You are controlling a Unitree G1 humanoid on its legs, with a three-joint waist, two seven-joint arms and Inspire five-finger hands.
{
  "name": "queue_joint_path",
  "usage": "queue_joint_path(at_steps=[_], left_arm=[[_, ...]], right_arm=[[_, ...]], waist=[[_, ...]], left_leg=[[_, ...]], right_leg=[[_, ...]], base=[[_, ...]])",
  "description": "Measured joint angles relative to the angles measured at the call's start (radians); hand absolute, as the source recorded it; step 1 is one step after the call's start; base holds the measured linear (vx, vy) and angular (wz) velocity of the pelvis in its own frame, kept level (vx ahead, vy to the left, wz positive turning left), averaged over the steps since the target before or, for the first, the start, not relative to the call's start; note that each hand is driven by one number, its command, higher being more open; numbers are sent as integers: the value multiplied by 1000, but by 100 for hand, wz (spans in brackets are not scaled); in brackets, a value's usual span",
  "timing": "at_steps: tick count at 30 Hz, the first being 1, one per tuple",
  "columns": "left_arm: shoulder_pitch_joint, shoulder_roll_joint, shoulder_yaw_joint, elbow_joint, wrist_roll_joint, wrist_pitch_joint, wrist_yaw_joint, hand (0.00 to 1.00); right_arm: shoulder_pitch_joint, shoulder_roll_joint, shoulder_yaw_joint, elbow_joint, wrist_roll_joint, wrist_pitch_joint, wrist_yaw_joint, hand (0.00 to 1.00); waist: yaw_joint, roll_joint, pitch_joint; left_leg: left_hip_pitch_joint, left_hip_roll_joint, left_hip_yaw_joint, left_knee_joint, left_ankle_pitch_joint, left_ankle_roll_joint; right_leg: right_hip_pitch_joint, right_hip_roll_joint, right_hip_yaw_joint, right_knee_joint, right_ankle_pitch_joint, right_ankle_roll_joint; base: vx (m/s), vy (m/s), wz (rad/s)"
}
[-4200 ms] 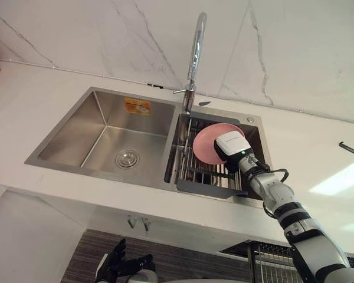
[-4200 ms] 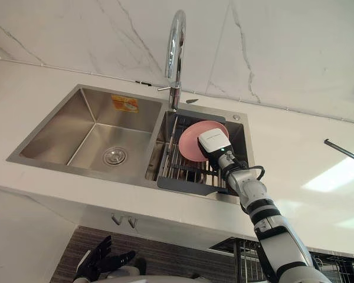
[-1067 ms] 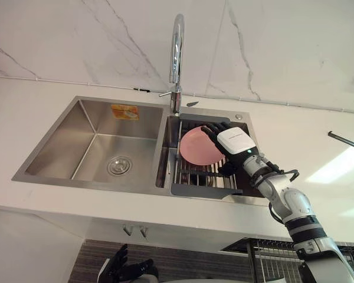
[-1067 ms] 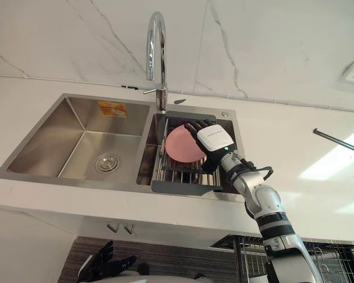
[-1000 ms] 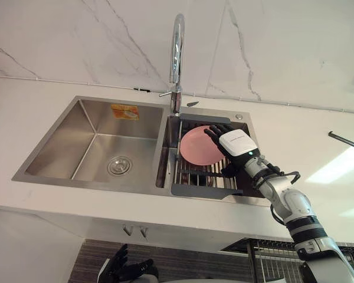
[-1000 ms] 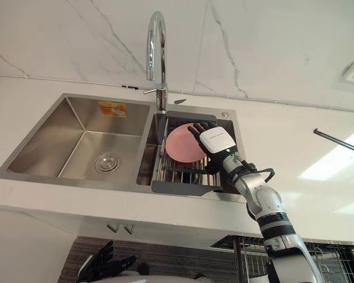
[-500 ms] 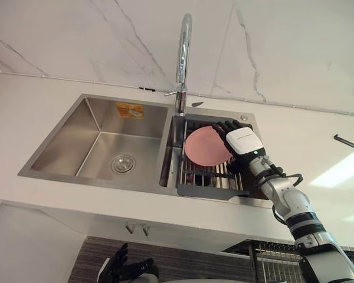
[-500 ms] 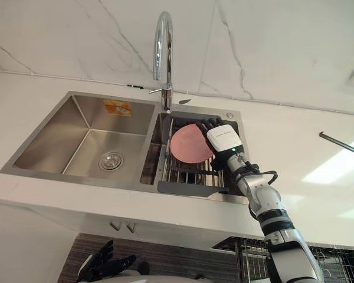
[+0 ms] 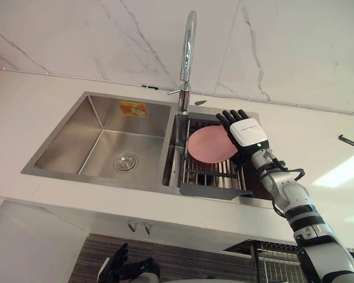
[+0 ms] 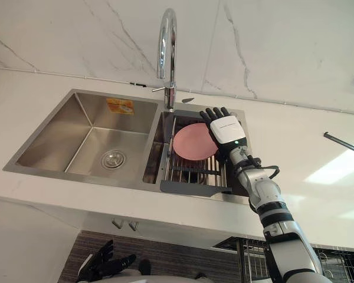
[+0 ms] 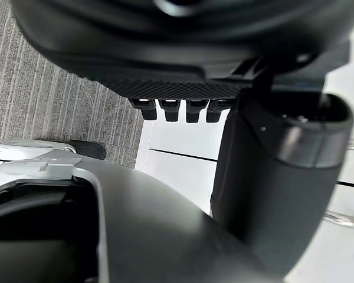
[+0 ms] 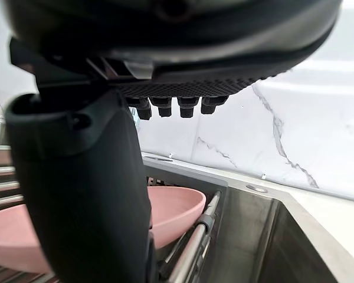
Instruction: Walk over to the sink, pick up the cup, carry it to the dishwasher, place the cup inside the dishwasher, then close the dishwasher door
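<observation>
You are at the sink [image 9: 76, 127], so the walk is done; everything else is left. There is no cup to see: the 1 dish in play is a pink bowl [image 9: 207, 144], leaning on the dark rack [image 9: 209, 190] in the right basin, not yet lifted. Carrying, loading and closing the door remain. The wire basket [image 9: 277, 266] low on the right may be the dishwasher's, though too little of it shows to be sure. Your right hand [image 9: 248, 131] is at the bowl's right rim, fingers straight and together, thumb out, gripping nothing. Your left hand [image 9: 123, 270] hangs low before the sink cabinet, fingers spread, empty.
</observation>
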Motion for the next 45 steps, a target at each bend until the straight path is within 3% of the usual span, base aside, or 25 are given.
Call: queue_joint_path(at_steps=[8,9,21,33,45], left_arm=[[0,1,0,-22,-14,-1,-3,100],[0,2,0,-22,-21,-1,-5,100],[-19,14,-5,-28,-39,-6,-12,100],[-27,24,-6,-32,-40,-7,-17,100],[-28,23,-6,-32,-38,-10,-16,100]], right_arm=[[-22,0,17,70,5,-3,2,100],[-24,0,22,71,10,-7,3,0],[-47,-1,40,109,69,-2,-13,0],[-62,-5,45,97,101,-47,-34,0],[-48,-4,39,21,139,-46,-26,0]], waist=[[11,-4,28],[11,-5,31],[28,-20,70],[37,-36,79],[33,-35,80]], left_leg=[[-3,-3,-6,0,2,1],[-5,-3,-7,0,2,2],[-20,-5,-12,0,4,2],[-27,-6,-9,0,4,1],[-27,-4,4,0,-1,-1]], right_leg=[[0,-2,-7,1,0,1],[-1,-3,-8,1,1,1],[-11,-5,-12,4,0,2],[-18,-5,-8,4,1,2],[-25,-6,5,4,2,3]], base=[[2,0,2],[0,0,0],[-6,0,1],[0,0,0],[1,-1,-1]])
